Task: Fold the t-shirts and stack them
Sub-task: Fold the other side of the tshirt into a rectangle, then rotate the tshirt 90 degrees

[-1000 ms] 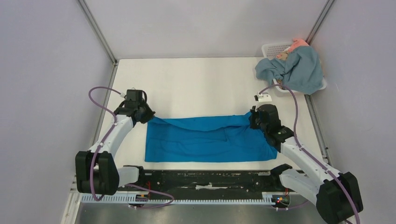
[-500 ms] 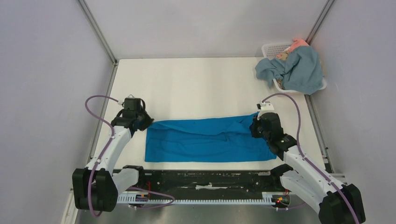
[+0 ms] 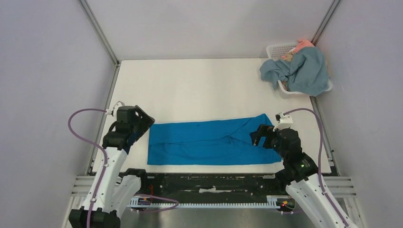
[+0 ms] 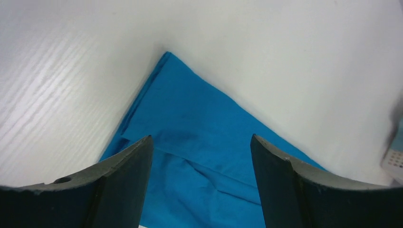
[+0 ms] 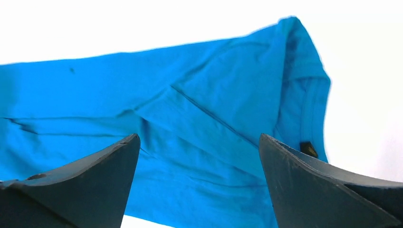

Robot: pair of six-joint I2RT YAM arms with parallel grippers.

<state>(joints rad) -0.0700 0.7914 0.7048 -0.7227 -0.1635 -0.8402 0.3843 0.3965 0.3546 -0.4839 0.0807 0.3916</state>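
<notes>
Right gripper [image 3: 255, 138] retreated; blue t-shirt [image 3: 204, 142] ahead (jaws spread).

Tools: two, left tool [image 3: 144, 122] and right tool [image 3: 258, 136]. T-shirts: two. One cobalt-blue t-shirt [image 3: 209, 142] between the tools, one grey-blue t-shirt [image 3: 304, 71] well beyond the right tool. Pink cloth [image 3: 305, 44]: one piece, same far spot. Basket [image 3: 278, 49]: one. Desk [image 3: 190, 90]: one.
</notes>
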